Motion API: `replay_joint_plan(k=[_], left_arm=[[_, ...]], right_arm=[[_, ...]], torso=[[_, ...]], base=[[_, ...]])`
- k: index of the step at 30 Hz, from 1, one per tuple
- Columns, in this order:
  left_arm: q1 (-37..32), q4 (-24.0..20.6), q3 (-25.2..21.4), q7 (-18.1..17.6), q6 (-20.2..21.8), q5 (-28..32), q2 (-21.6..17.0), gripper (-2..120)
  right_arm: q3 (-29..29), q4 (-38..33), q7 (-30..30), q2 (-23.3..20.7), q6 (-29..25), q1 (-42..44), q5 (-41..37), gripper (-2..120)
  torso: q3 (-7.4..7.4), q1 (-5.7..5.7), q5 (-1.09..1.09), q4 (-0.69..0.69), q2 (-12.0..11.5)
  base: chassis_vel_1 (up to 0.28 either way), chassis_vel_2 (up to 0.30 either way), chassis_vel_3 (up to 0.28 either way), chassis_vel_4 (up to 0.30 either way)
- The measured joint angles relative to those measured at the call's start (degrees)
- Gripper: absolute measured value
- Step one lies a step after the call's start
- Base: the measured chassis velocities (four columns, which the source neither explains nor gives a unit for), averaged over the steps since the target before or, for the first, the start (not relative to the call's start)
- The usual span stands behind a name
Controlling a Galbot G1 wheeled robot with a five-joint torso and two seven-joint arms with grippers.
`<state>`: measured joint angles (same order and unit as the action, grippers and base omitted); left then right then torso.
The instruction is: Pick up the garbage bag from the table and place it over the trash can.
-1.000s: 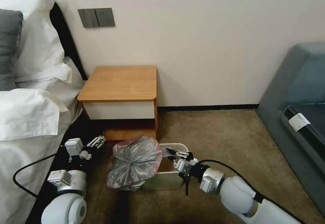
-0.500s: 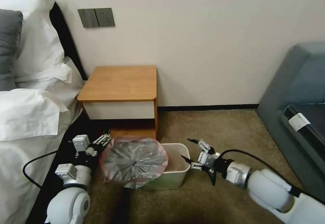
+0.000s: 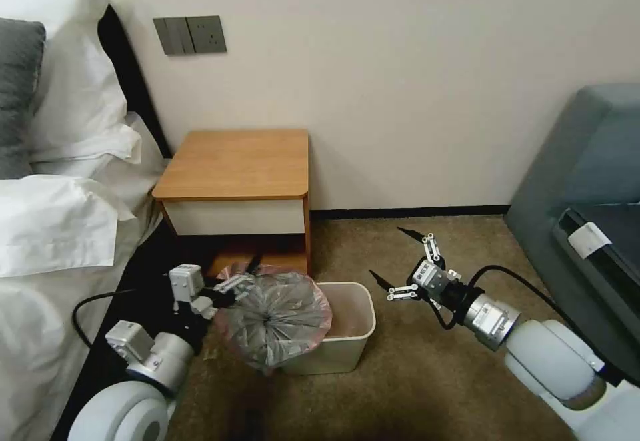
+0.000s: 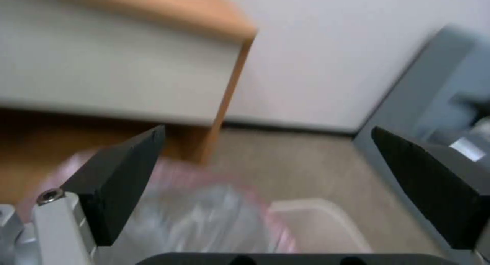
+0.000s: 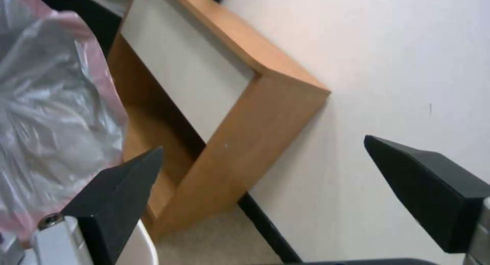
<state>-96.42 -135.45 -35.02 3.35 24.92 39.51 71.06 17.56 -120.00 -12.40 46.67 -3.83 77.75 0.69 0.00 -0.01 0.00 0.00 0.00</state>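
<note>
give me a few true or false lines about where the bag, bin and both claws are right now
1. The garbage bag lies flat on top of the table. False: it is down at the trash can, draped over the bin's left part.
2. The right claw is open and holds nothing. True.
3. The bag covers the whole mouth of the trash can. False: the right part of the opening is bare.
4. The left claw is at the bag's left edge, with its jaws spread. True.
5. The right claw is pressed down inside the bin. False: it hangs in the air to the right of the bin, apart from it.
</note>
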Motion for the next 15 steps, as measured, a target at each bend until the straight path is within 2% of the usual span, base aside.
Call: replay_joint_plan(k=[2,5,8,11,15], left_arm=[[0.1,1.0,0.1,-1.3,1.3,-0.3,0.1,100],[1.4,6.0,0.6,-3.4,4.9,-0.5,0.7,100],[1.9,7.9,1.2,-3.7,5.7,-0.6,0.9,100],[3.9,13.0,3.8,-4.0,6.6,-1.1,1.8,100],[5.8,15.6,6.2,-4.1,6.5,-0.9,2.9,100]], right_arm=[[0.0,0.2,-0.1,0.8,-0.6,0.3,0.3,100],[0.0,0.6,-0.6,2.7,-2.5,1.6,0.9,100],[-0.1,0.7,-0.9,3.3,-2.9,1.9,1.1,100],[-1.4,0.7,-1.1,5.1,-3.0,1.6,1.6,100],[-1.2,0.5,-1.4,5.1,-3.0,2.0,2.0,100]], torso=[[0.0,0.0,0.01,0.0,0.0],[0.0,0.0,-0.01,0.0,0.0],[0.0,0.01,-0.01,-0.01,0.0],[0.0,0.01,-0.01,0.0,0.0],[0.0,0.0,0.01,0.0,0.0]], base=[[0.0,0.0,0.0,0.0],[0.0,0.0,0.0,0.0],[0.0,0.0,0.0,0.0],[0.0,0.0,0.0,0.0],[0.0,0.0,0.0,0.0]])
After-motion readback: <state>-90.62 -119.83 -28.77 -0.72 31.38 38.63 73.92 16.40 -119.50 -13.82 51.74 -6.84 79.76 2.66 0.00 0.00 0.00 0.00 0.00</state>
